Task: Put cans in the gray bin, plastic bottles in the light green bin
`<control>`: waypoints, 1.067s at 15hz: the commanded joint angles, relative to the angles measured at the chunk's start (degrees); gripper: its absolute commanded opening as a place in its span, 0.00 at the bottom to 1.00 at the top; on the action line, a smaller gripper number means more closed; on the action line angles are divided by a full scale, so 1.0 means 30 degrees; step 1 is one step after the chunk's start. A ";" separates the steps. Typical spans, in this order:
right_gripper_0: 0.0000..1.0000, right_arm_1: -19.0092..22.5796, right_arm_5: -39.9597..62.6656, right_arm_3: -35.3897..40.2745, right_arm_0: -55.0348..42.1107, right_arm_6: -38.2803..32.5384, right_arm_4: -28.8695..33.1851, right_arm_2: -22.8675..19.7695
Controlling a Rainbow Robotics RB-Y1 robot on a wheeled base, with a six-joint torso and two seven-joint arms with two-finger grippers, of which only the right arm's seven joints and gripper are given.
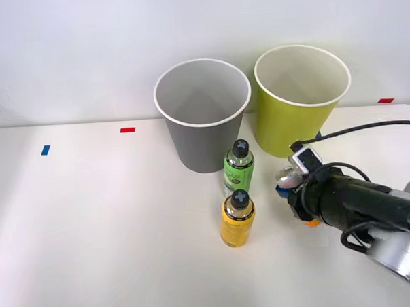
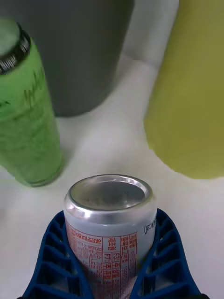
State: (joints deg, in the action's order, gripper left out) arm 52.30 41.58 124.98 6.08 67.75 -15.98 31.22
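Front view
Gray bin (image 1: 203, 119): we see it upright on the white table (image 1: 92, 219), near the back; we take it as our landmark.
Green bin (image 1: 302, 98): upright just to the right of the gray bin, a narrow gap between them.
Green bottle (image 1: 238, 168): upright just in front of the gray bin, toward its right side, black cap up.
Yellow bottle (image 1: 238, 219): upright further forward of the gray bin, just in front of the green bottle.
Right gripper (image 1: 293, 190): we see it to the right of both bottles, forward and right of the gray bin, in front of the green bin.
Can (image 1: 288, 178): we make out its silver end at the tip of the gripper; we cannot tell whether it rests on the table.

Right wrist view
Can (image 2: 109, 224): silver rim toward us, pale body with red print.
Fingers (image 2: 56, 254): the blue ribbed jaws are closed against both sides of the can, gripping it.
Gray bin (image 2: 74, 51): beyond the can.
Green bottle (image 2: 28, 117): in front of the gray bin, near the can.
Green bin (image 2: 191, 93): beside the gray bin, table showing between them.
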 commanded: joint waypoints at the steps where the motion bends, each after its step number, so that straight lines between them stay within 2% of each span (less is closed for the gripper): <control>1: 0.06 -0.0324 -0.2757 0.2930 -0.3139 -0.0112 0.0172 -0.3318; 5: 0.07 -0.1759 -0.6566 0.3106 -0.3930 -0.0054 -0.1996 -0.6219; 8: 0.07 -0.2814 -0.8470 0.3106 -0.3286 0.0005 -0.3930 -0.7068; 10: 0.07 -0.3371 -0.8851 0.3106 -0.2085 0.0063 -0.4838 -0.7127; 12: 0.06 -0.3986 -0.8792 0.2784 -0.0297 0.0093 -0.4897 -0.6629; 16: 0.07 -0.5392 -0.8792 -0.0644 0.3746 0.0093 -0.3900 -0.4373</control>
State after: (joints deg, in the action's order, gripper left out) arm 37.89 15.15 126.54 14.03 68.04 -28.91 16.13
